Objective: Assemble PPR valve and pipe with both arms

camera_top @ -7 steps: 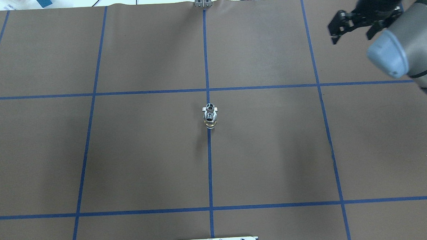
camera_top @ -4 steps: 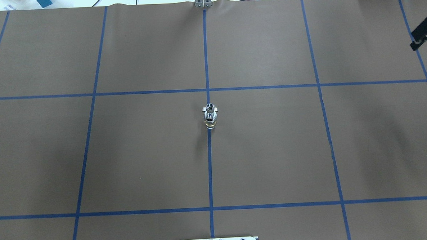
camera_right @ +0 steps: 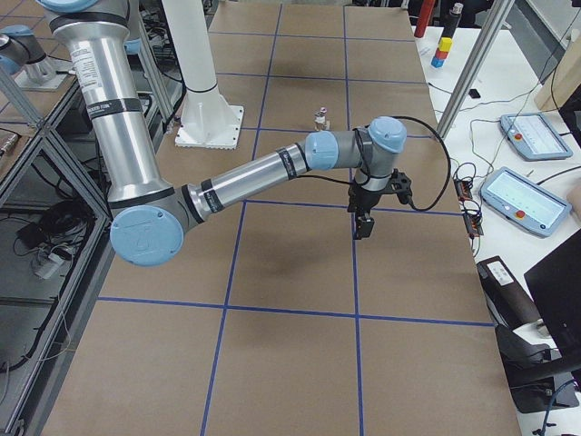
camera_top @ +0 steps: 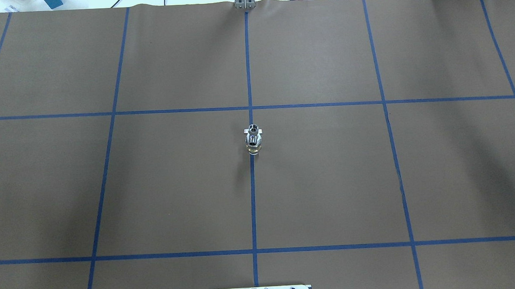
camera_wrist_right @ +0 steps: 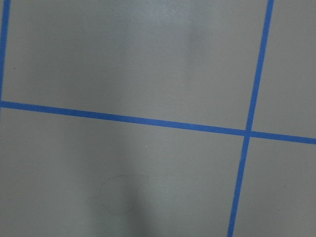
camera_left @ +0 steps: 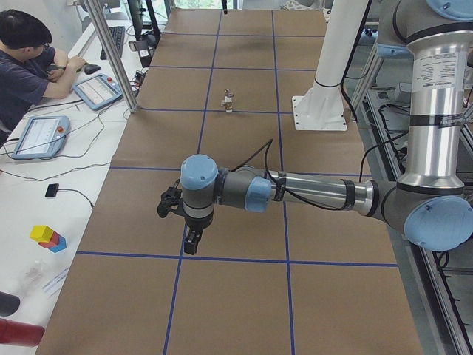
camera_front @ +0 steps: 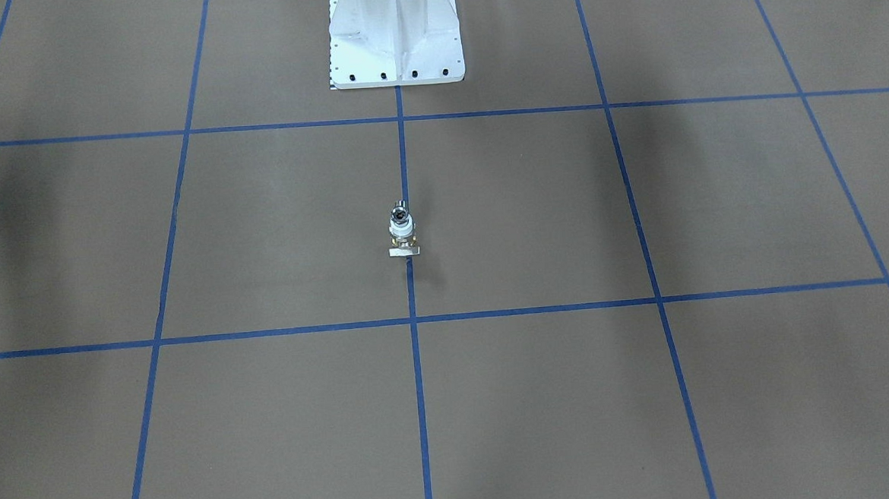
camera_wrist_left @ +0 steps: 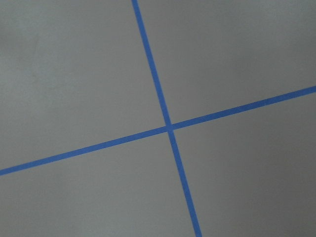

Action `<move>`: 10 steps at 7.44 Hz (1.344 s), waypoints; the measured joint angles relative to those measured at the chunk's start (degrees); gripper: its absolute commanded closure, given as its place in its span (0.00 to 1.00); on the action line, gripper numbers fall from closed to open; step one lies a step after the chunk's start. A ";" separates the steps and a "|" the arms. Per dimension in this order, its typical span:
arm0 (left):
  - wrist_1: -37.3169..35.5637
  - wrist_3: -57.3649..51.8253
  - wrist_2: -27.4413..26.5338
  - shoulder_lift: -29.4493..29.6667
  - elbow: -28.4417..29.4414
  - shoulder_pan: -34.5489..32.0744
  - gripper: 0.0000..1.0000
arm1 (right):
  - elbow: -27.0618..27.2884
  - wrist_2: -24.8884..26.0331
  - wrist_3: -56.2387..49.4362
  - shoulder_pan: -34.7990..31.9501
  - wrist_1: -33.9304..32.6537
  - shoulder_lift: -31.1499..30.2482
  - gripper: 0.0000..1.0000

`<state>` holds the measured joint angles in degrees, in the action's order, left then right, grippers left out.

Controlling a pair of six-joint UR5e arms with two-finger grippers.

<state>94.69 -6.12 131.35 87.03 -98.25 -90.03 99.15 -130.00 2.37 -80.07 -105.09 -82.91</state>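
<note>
The PPR valve (camera_top: 253, 140) stands alone at the middle of the brown table, on the blue centre line, with white collar, silvery top and pale handle tab. It also shows in the front-facing view (camera_front: 403, 235) and small in both side views (camera_left: 228, 100) (camera_right: 320, 118). I cannot pick out the pipe as a separate piece. The left gripper (camera_left: 188, 229) hangs high over the table's left end, far from the valve. The right gripper (camera_right: 365, 222) hangs high over the right end. I cannot tell if either is open or shut. Both wrist views show only table and tape.
The white bolted pedestal (camera_front: 395, 39) stands at the robot's side of the table. An operator (camera_left: 22, 66) sits at a side desk with tablets (camera_left: 37, 137). Coloured blocks (camera_left: 48, 237) and a dark cylinder lie beside the table's left end.
The right gripper has moved from the table's far right corner out past the overhead view's right edge. The valve has not moved.
</note>
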 measured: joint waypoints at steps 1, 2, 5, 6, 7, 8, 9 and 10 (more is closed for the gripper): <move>0.27 -0.01 0.63 -0.67 -0.07 -0.53 0.00 | -0.70 -0.17 -0.03 -0.90 1.50 -1.58 0.01; 0.36 0.14 0.79 -0.80 0.08 -0.64 0.00 | -1.46 -0.46 -0.11 -2.65 2.22 -2.56 0.01; -0.15 4.10 0.37 0.31 0.28 -0.52 0.00 | -2.52 -2.25 -2.44 -7.49 2.68 -4.81 0.01; -0.29 5.37 0.28 0.50 0.24 -0.50 0.00 | -2.65 -2.47 -4.74 -8.48 2.71 -5.68 0.01; -0.35 5.83 0.25 0.56 0.33 -0.50 0.00 | -2.69 -2.64 -6.28 -9.38 2.73 -6.26 0.01; -0.37 5.84 0.23 0.51 0.48 -0.50 0.00 | -2.75 -2.92 -6.93 -9.96 2.72 -6.56 0.01; -0.40 5.75 0.24 0.35 0.53 -0.50 0.00 | -2.76 -3.83 -7.18 -10.37 2.72 -6.80 0.01; -0.44 5.71 0.28 0.26 0.52 -0.50 0.00 | -2.76 -5.07 -7.30 -10.73 2.76 -7.13 0.01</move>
<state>94.25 -0.41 131.63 87.29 -97.72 -90.53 96.39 -135.07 -4.94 -90.80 -102.33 -90.04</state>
